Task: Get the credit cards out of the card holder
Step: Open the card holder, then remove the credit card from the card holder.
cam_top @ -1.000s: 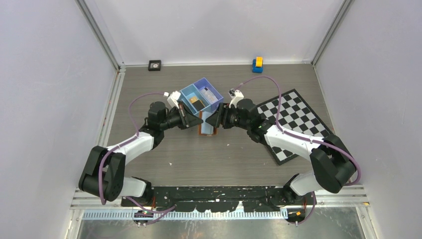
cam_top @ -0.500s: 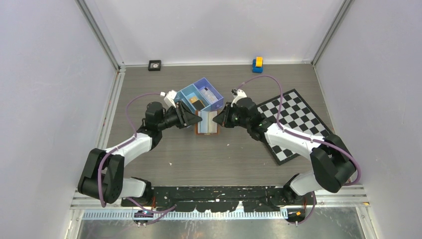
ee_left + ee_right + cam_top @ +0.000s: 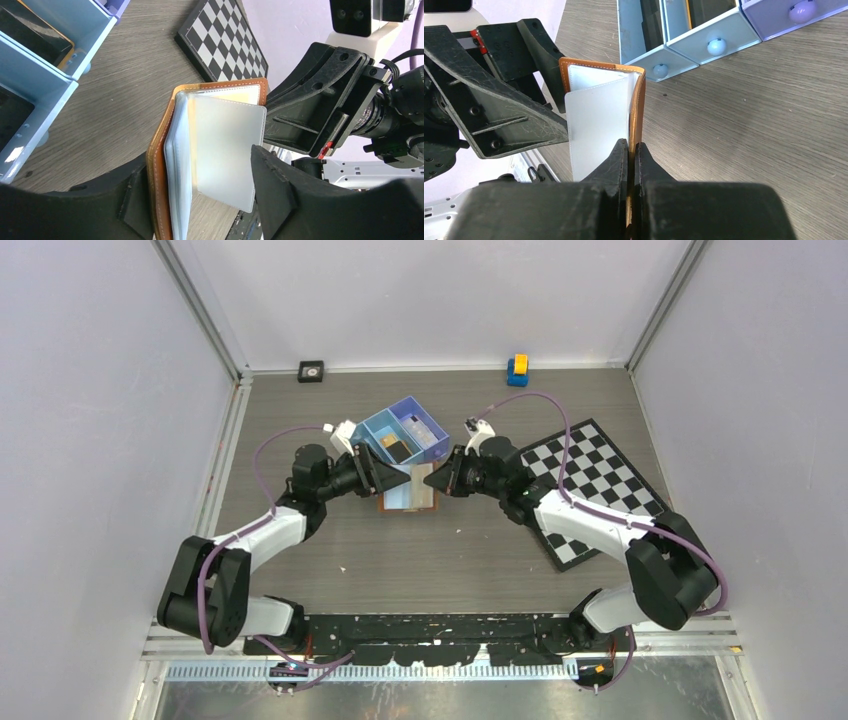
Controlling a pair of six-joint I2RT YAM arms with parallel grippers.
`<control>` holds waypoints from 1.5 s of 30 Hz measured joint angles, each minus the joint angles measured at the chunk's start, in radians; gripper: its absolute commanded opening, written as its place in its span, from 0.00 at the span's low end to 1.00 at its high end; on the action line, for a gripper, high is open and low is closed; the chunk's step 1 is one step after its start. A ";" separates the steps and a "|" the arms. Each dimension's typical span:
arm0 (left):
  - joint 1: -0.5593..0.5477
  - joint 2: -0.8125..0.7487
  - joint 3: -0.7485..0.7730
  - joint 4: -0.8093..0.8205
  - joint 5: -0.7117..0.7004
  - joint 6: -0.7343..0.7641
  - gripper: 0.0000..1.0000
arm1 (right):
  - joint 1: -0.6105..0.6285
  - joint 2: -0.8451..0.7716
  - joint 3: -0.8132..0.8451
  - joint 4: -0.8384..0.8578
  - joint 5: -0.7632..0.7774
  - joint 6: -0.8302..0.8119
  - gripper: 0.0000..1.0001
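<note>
**Grip swaps sides!**

Right claw (image 3: 631, 147) is clenched now, pads nipped tight on the brown cover edge of the card holder (image 3: 640, 110); a second ago it stood wide. Left claw (image 3: 202, 175) has done the reverse, going from pinched to spread. Its jaws straddle the holder, with the pale inner leaves fanning between them.

The holder stands open on edge just on the near side of the blue tray (image 3: 385, 415), above the table (image 3: 330, 540). The chequered board (image 3: 610, 465) lies off to the tray's right.

No credit cards are out yet, and whether those pale leaves carry one I can't tell. My read: the left is freed to go picking.
</note>
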 measured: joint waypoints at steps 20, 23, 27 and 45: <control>0.000 -0.001 -0.037 0.137 0.029 -0.053 0.62 | -0.003 -0.014 0.000 -0.023 0.010 -0.001 0.01; 0.000 -0.001 -0.037 0.140 0.034 -0.053 0.35 | -0.004 -0.014 0.000 -0.023 0.008 -0.001 0.01; 0.000 0.000 -0.034 0.110 0.032 -0.034 0.11 | -0.004 -0.021 -0.002 -0.023 0.004 -0.002 0.01; 0.039 -0.001 -0.040 0.089 0.008 -0.054 0.00 | -0.009 -0.063 -0.007 0.000 0.001 -0.012 0.51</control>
